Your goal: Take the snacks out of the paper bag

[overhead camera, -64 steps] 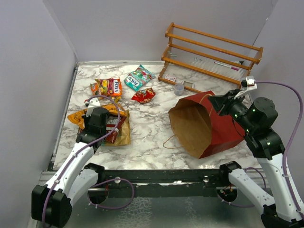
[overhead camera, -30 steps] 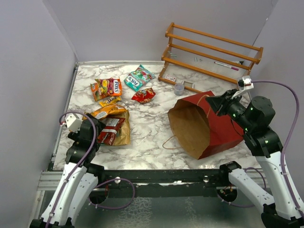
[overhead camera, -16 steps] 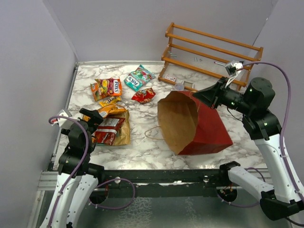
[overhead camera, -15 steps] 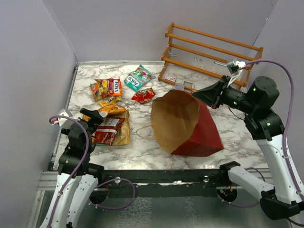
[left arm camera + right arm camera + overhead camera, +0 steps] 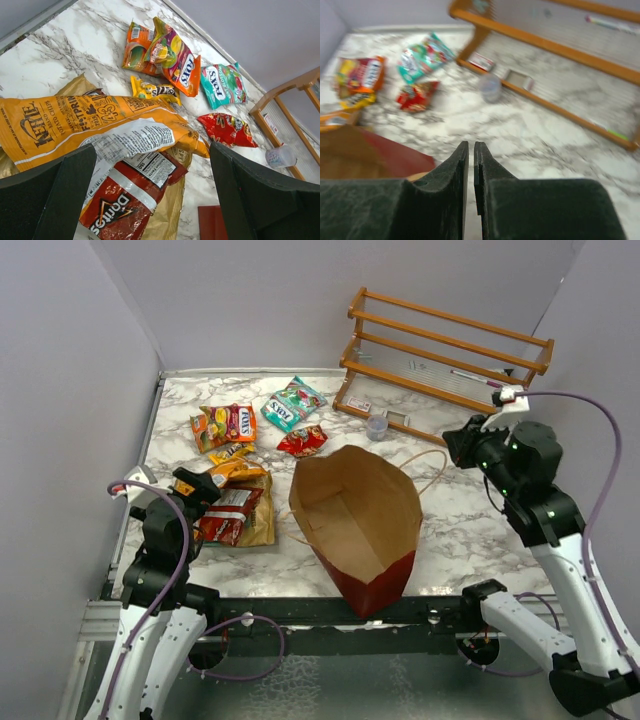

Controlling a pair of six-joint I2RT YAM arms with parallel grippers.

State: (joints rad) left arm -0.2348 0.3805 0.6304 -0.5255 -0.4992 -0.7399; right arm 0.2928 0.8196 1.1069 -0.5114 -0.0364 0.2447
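The paper bag (image 5: pixel 350 505) lies at the centre-front of the counter (image 5: pixel 470 525). Its mouth is wide open and faces up, w/ the brown inside showing and the red outside visible only at the near end. Its string handle (image 5: pixel 432 462) loops out on the right side.

The snacks are all out on the counter's left half. At the back are an orange packet (image 5: pixel 228 423), a teal packet (image 5: pixel 293 403) and a small red packet (image 5: pixel 302 441). A small yellow packet (image 5: pixel 232 453) sits just in front of the orange one. Nearer, a big orange chip bag (image 5: pixel 75 120) overlaps a red chip bag (image 5: pixel 120 205), and both lie on a tan pouch (image 5: pixel 260 528).

L arm: folded back at the near-left corner, wrist tipped down over the chip bags. The left tool (image 5: pixel 150 150) has its fingers spread wide apart and holds nothing.

R arm: raised at the right, pointing toward the counter's back. The right tool (image 5: pixel 469 146) has its fingers together w/ only a thin slit, and nothing is visible between them. It's near the handle loop; can't tell if they touch.

Beyond it are a clear cup (image 5: pixel 377 425) and an orange wooden rack (image 5: pixel 450 350).
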